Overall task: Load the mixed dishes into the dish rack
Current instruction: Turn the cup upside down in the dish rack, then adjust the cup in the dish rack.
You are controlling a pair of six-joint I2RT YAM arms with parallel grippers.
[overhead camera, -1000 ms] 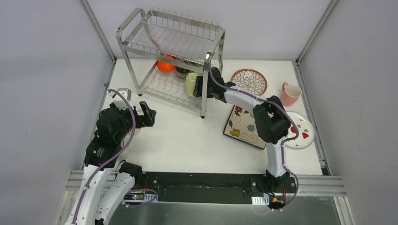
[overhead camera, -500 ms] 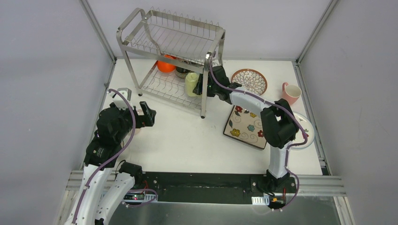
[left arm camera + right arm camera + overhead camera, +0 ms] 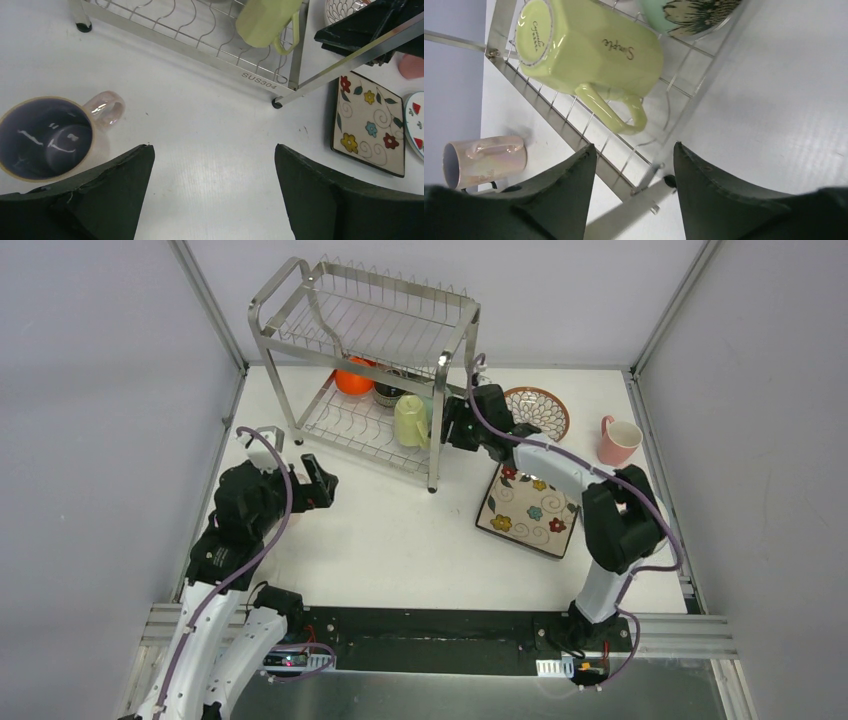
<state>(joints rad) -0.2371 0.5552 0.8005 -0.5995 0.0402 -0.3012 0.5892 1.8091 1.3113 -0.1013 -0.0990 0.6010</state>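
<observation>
The dish rack (image 3: 290, 330) stands at the back. On its lower shelf a yellow-green mug (image 3: 409, 420) stands upside down, handle toward my right gripper (image 3: 446, 428). That gripper is open and empty just outside the rack's right post; in the right wrist view the yellow-green mug (image 3: 589, 47) stands just beyond its fingertips (image 3: 634, 146). An orange bowl (image 3: 353, 379), a dark bowl (image 3: 388, 392) and a mint bowl (image 3: 689, 12) also sit on that shelf. My left gripper (image 3: 212, 150) hangs wide open over bare table, a white mug (image 3: 47, 137) just left of it.
A square floral plate (image 3: 528, 510) lies right of the rack, with a brown-rimmed plate (image 3: 545, 408) and a pink mug (image 3: 618, 440) behind it. A white red-marked plate (image 3: 415, 125) lies at the far right. My right arm's elbow (image 3: 622, 525) hangs over that side.
My right gripper has let go of the yellow-green mug and drawn back to the right, out of the rack. The mug stays on the lower shelf. My left arm has shifted slightly.
</observation>
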